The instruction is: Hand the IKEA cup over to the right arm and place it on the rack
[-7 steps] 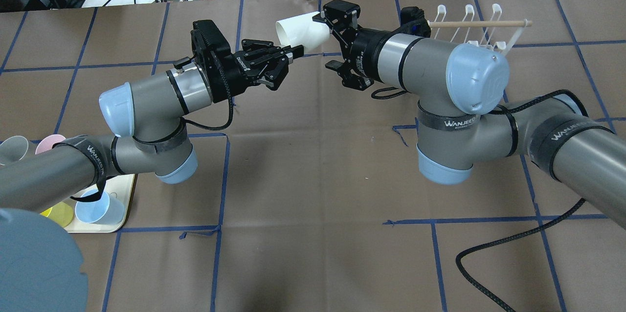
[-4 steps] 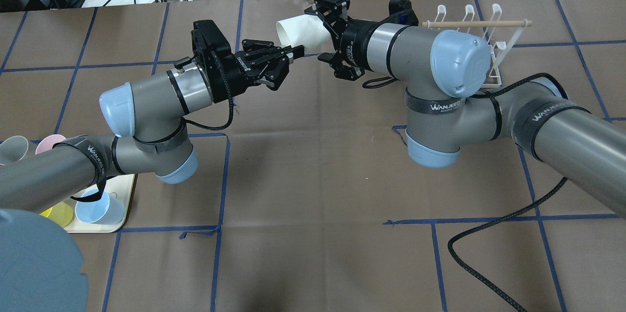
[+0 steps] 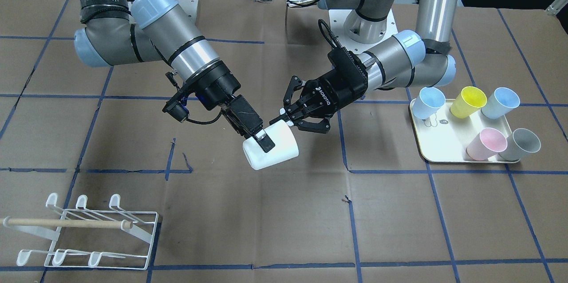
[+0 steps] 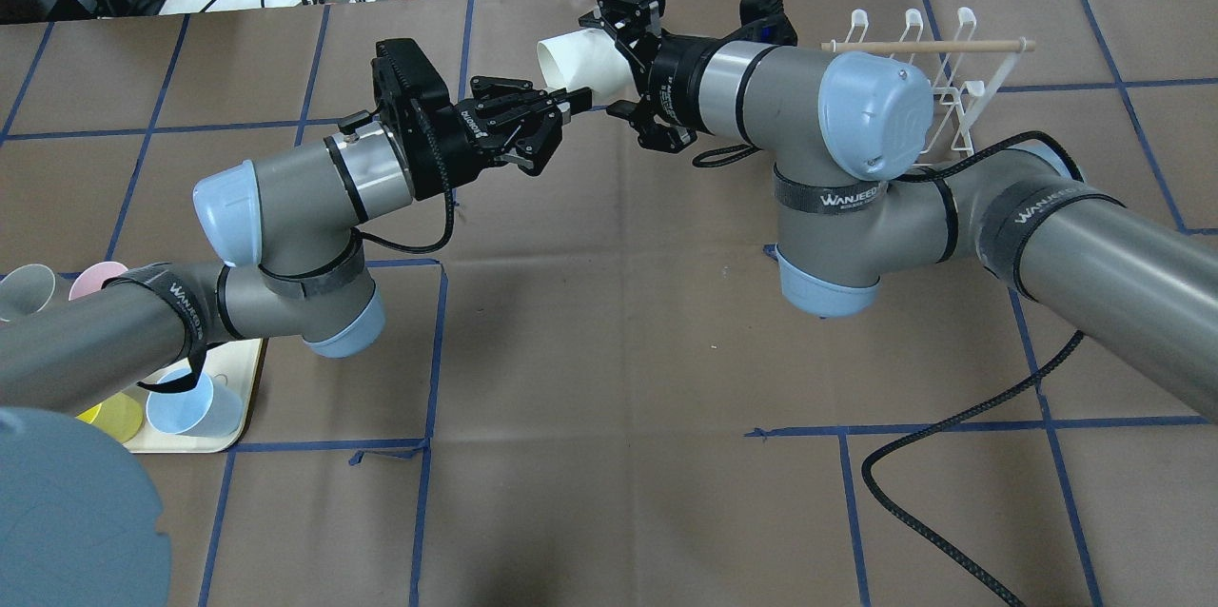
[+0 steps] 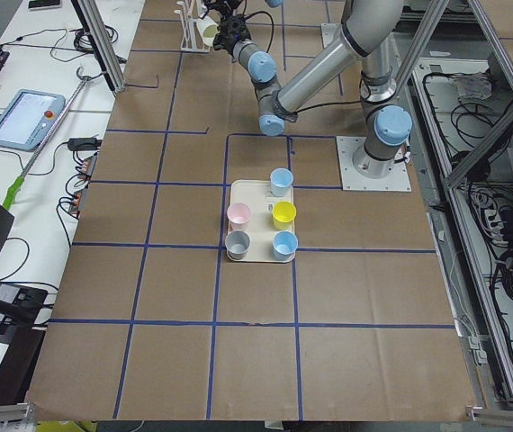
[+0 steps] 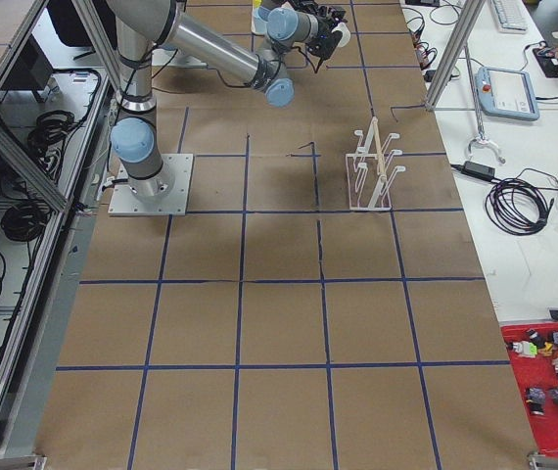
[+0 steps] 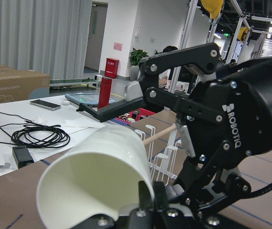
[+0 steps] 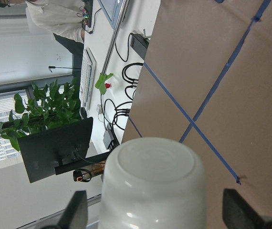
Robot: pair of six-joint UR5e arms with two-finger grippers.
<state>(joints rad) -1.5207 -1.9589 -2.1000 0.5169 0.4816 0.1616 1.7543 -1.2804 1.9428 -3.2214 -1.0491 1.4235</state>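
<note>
1. Above the table's (image 3: 284,229) middle, the plain white cup (image 3: 279,152) hangs in the air on its side, tapered and glossy, its mouth toward the left gripper (image 3: 285,119).
2. That gripper pinches the rim.
3. The right gripper (image 8: 155,212) straddles the rounded base, fingers spread, gaps on both sides.
4. The rack (image 3: 66,223) stands well apart.

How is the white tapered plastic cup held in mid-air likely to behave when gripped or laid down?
The white tapered plastic cup is probably light: the left gripper carries it by a rim pinch alone. Its smooth, tapered wall may slip between the right gripper's straight fingers. Laid down, it would likely roll in a curve.
</note>
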